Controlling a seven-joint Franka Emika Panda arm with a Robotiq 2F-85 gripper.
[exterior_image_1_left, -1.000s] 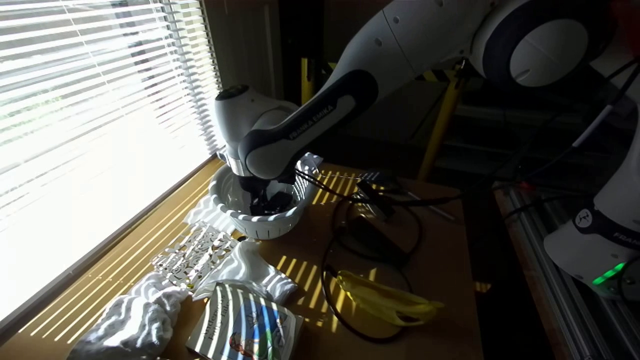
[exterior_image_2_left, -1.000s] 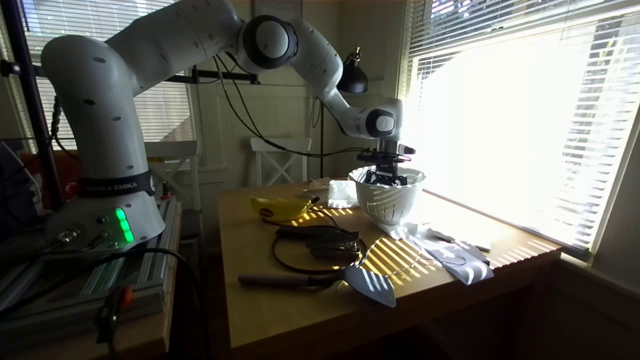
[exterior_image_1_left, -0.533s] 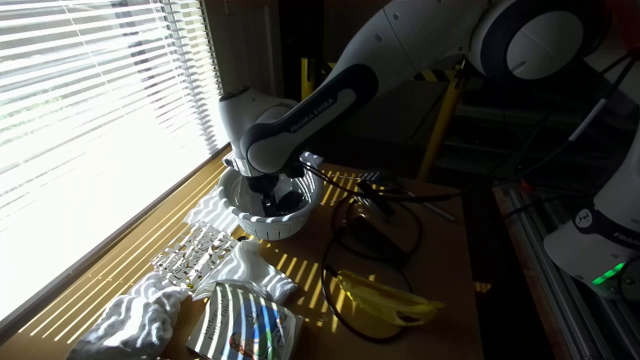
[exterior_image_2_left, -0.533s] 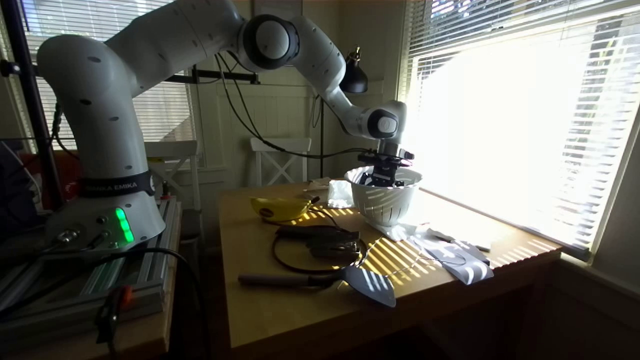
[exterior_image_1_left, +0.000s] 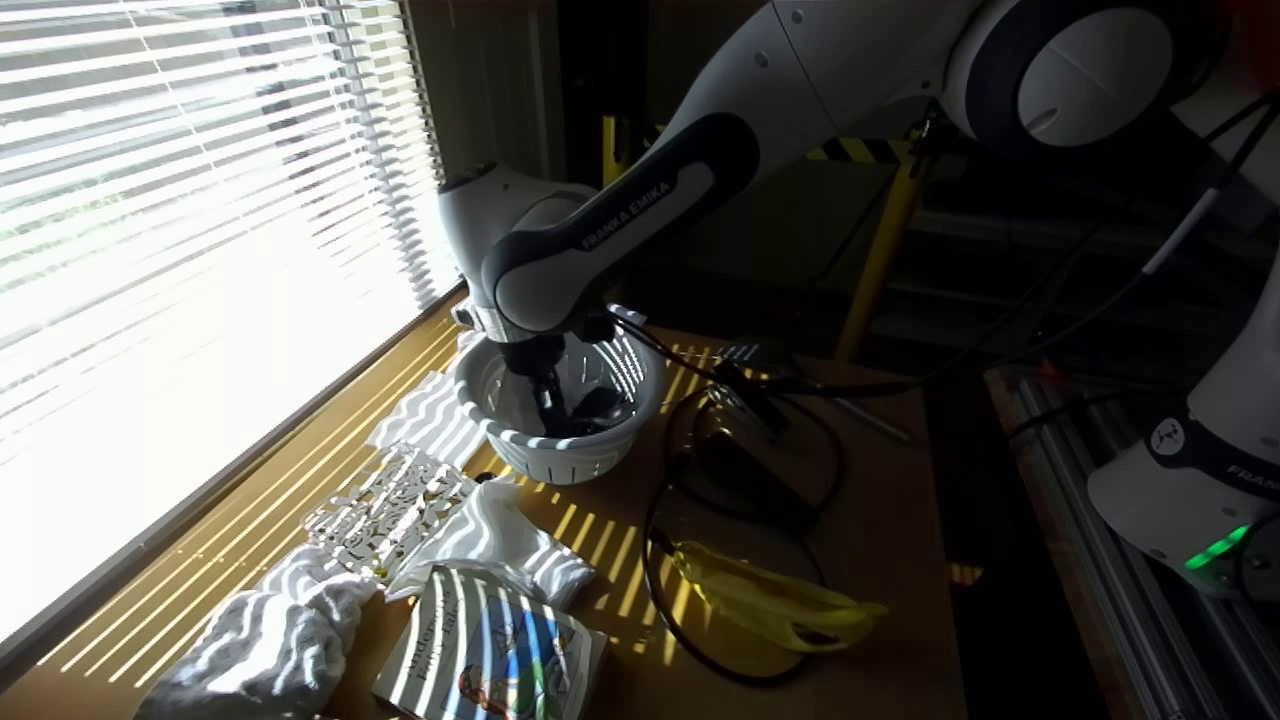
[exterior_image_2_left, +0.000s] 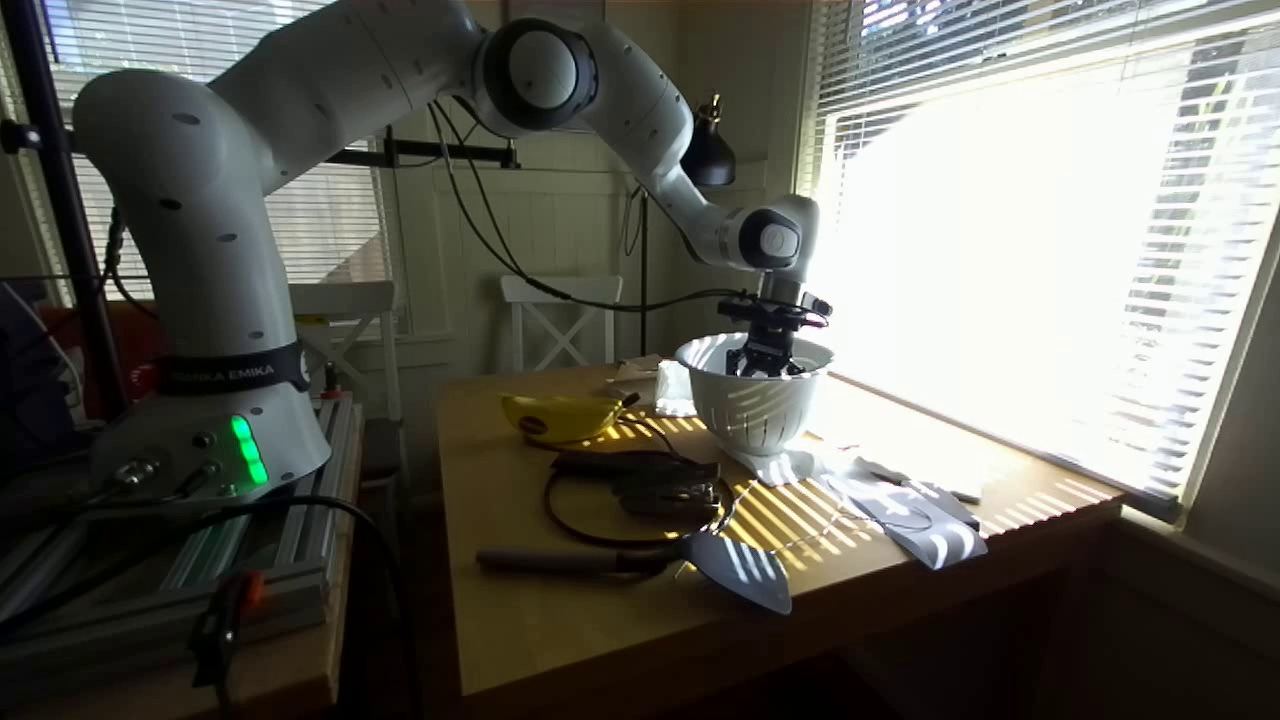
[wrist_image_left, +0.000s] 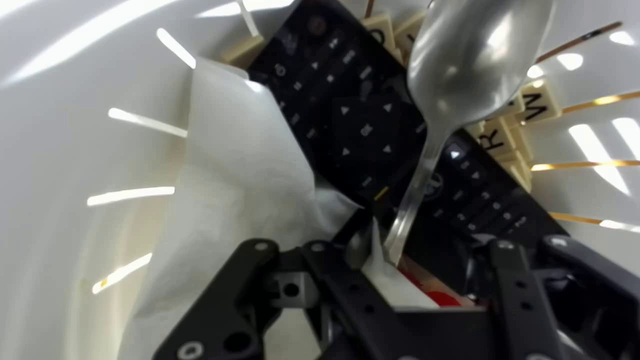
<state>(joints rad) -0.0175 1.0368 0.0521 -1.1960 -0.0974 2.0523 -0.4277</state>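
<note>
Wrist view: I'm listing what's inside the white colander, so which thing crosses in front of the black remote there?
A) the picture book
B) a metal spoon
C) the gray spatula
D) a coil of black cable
B: in the wrist view the metal spoon slants across the black remote, hiding part of its button face.

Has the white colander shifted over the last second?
Yes: in an exterior view, the white colander has moved away from the bright window, toward the robot's base.
</note>
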